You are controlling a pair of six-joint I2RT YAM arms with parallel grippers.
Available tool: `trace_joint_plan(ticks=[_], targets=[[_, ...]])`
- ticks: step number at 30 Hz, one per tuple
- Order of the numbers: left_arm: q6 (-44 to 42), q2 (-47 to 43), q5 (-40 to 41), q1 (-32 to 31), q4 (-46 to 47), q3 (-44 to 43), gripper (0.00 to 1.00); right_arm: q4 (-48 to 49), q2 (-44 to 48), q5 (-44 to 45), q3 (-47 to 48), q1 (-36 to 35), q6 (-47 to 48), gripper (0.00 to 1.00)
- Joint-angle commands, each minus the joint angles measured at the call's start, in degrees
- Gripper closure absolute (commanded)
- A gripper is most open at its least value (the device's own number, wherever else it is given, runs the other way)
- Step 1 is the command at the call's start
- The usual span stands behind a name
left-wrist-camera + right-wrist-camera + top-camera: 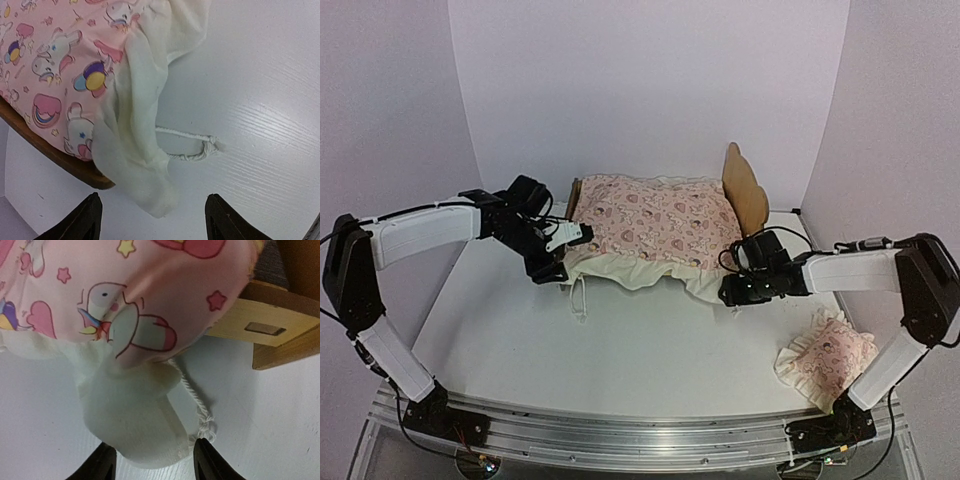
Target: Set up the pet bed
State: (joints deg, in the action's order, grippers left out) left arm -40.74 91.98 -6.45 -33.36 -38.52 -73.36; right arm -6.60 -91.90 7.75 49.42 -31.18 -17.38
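White tabletop (620,350) between pale walls; the plywood pet bed (745,190) stands toward the far side, scalloped headboard at its right end, draped with a pink unicorn-and-heart print cover (660,220) edged in a cream ruffle. The left gripper (154,214) is spread wide at the bed's left corner, grasping nothing; the right gripper (155,457) is spread too, the ruffle hanging between its fingers. A small pink ruffled pillow (825,360) lies by the right arm

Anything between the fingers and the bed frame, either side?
Yes, both sides. The cover's cream ruffle drapes over the pet bed rail just ahead of the left fingers. At the right fingers, ruffle and a cord hang in front of the frame.
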Motion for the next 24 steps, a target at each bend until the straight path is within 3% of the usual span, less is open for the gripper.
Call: trace_joint_plan(ticks=[1, 3, 6, 15, 23, 24], targets=[[-1.77, -2.26, 8.83, -1.36, 9.97, 7.3, 0.31, 5.45, -3.65, 6.15, 2.07, 0.03, -1.38, 0.7], [-2.03, -1.56, 9.18, -1.36, 12.69, 8.77, 0.34, 5.41, -3.67, 8.13, 1.84, 0.18, -1.92, 0.85], [-3.36, -0.25, 10.16, -1.36, 17.42, 11.16, 0.44, 4.78, -1.43, 9.75, 0.84, 0.63, -2.37, 0.97], [-7.94, 0.7, 10.86, -0.26, 27.59, 15.63, 0.99, -1.77, 7.27, 11.56, -2.32, 4.35, 0.05, 1.0], [-8.74, -0.75, 5.54, 0.05, 23.39, 16.04, 1.0, -8.02, 8.89, 6.15, -2.0, 8.02, 0.52, 1.0], [-8.81, -0.96, 4.78, 0.04, 23.14, 16.27, 1.0, -9.72, 8.67, 3.72, -1.61, 8.4, 0.18, 0.96]])
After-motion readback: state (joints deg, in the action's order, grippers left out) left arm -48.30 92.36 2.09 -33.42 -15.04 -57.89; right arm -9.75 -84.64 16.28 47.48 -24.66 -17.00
